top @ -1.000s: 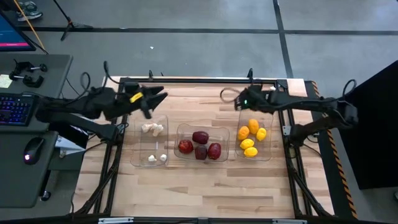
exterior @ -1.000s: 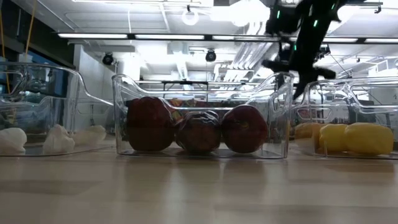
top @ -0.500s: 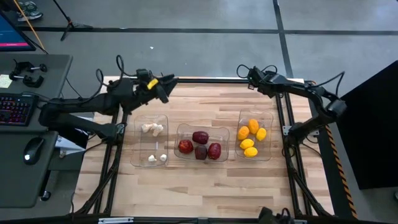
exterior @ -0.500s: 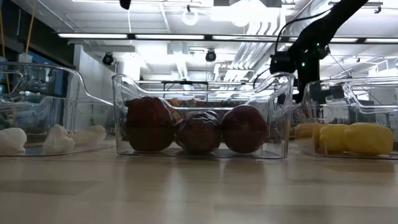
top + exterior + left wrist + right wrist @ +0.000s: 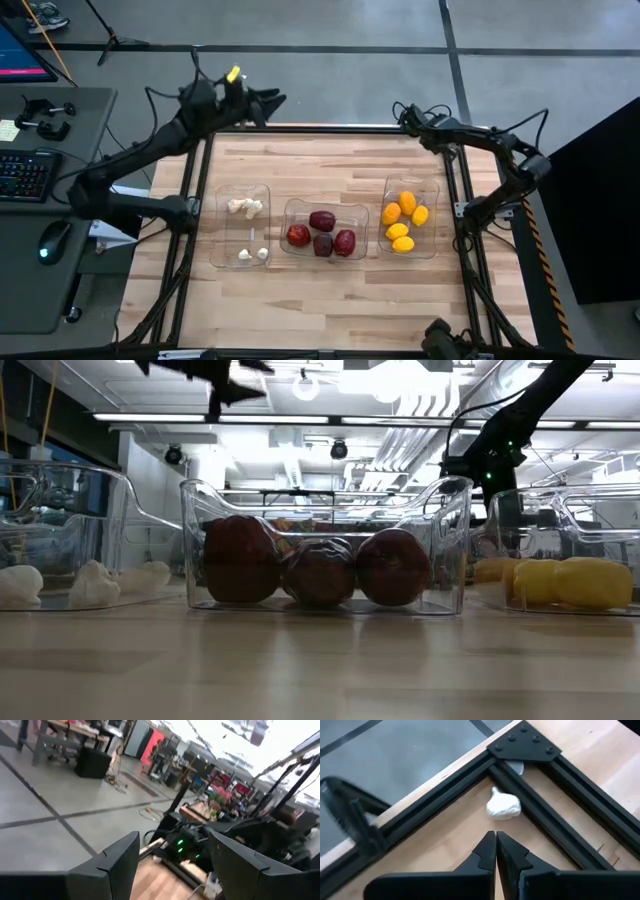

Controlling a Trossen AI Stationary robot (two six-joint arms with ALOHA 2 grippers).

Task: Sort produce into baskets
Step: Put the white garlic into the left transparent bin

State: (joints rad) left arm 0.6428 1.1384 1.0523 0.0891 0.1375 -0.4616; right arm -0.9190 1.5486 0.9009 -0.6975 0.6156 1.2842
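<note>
Grey floor [image 5: 330, 75], desk [image 5: 40, 200] alongside

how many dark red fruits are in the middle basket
4, all in the middle basket: one toward the far side, one left, one near centre, one right.

This is looking like a robot lab or workshop. A wooden table [image 5: 320, 300] with a black metal frame [image 5: 330, 129] is sitting on a grey concrete floor [image 5: 330, 80] with dark lines running across it. A desk [image 5: 40, 200] beside it is holding a keyboard [image 5: 22, 175], a mouse [image 5: 52, 241] and a glowing screen [image 5: 22, 50]. Cables are hanging around. Bright ceiling lights [image 5: 390, 380] and pipes are showing overhead. Far off, benches [image 5: 75, 730] and shelves full of gear are standing in a big open room.
</note>
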